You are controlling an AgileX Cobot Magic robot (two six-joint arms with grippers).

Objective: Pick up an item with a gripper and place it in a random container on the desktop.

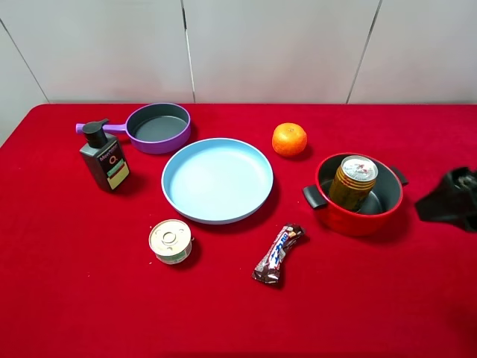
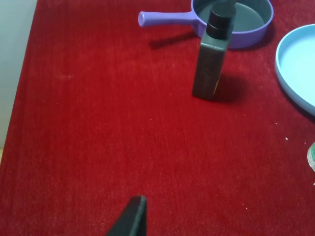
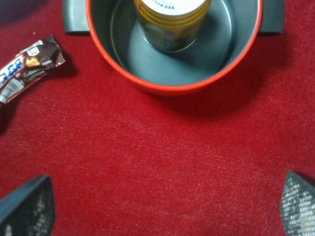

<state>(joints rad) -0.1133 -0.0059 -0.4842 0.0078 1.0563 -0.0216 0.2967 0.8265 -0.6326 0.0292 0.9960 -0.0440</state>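
Note:
The golden-amber drink can [image 1: 353,183] stands upright inside the red pot [image 1: 387,211] at the right of the table. In the right wrist view the can [image 3: 171,22] rests on the pot's grey floor, inside its red rim [image 3: 172,88]. My right gripper [image 1: 449,198] is at the table's right edge, apart from the pot, open and empty. Its two fingertips [image 3: 29,206] show far apart in the right wrist view, with bare red cloth between them. My left gripper is out of the exterior view. Only one dark fingertip [image 2: 133,219] shows in the left wrist view, above bare cloth.
A light blue plate [image 1: 182,195] lies mid-table. A purple long-handled pan [image 1: 158,128] and a dark pump bottle [image 1: 104,156] are at the back left. An orange [image 1: 289,139], a short flat tin [image 1: 171,240] and a chocolate bar [image 1: 278,254] lie around the plate.

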